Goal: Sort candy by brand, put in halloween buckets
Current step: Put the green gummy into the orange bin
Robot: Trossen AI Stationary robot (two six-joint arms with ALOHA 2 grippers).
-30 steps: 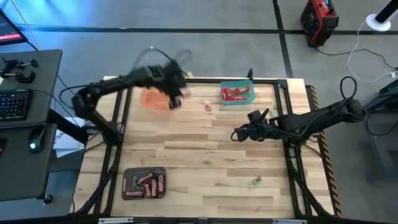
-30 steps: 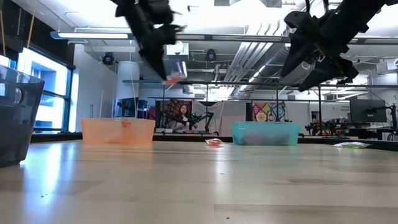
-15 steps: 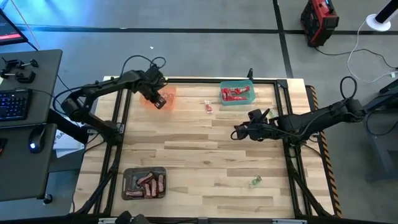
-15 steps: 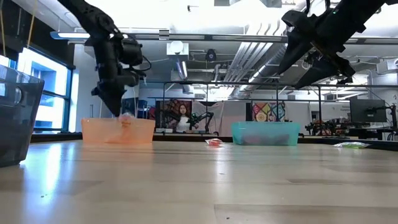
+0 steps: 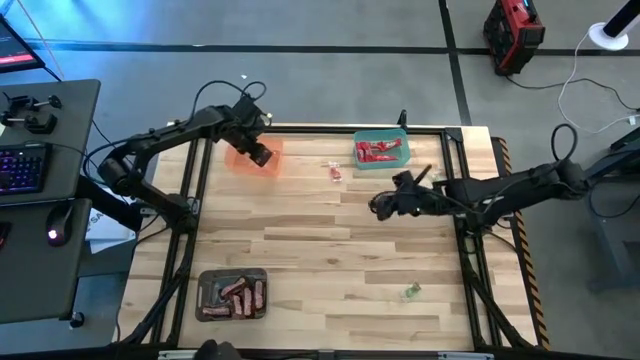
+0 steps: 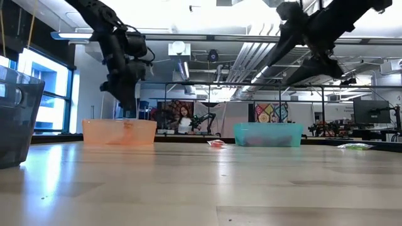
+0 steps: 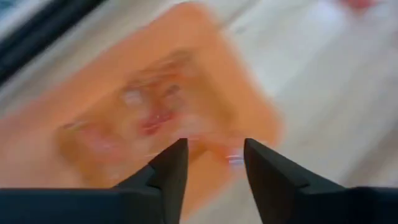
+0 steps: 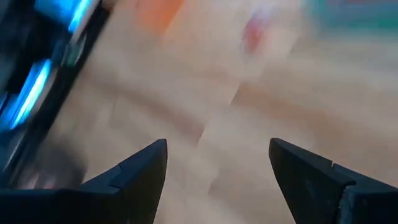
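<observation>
While most of the candy already sits sorted, a few pieces remain loose on the pale wooden tabletop [image 5: 330, 240]. Bright red wrapped sweets [image 5: 378, 151] fill the green plastic tub [image 5: 381, 135] at the far edge, dark brown bars [image 5: 238, 295] lie in the dark grey tub [image 5: 205, 284] near the front, and small pale sweets show blurrily inside the translucent orange tub [image 5: 272, 161] at the far left. One small red sweet [image 5: 334, 172] lies between the orange and green tubs, and a tiny green sweet [image 5: 411, 291] lies near the front right. Hovering over the orange tub, the left pincer [image 5: 260, 156] has its fingers parted and holds nothing. Raised above mid-tabletop, the right pincer [image 5: 380, 205] is spread wide and empty.
</observation>
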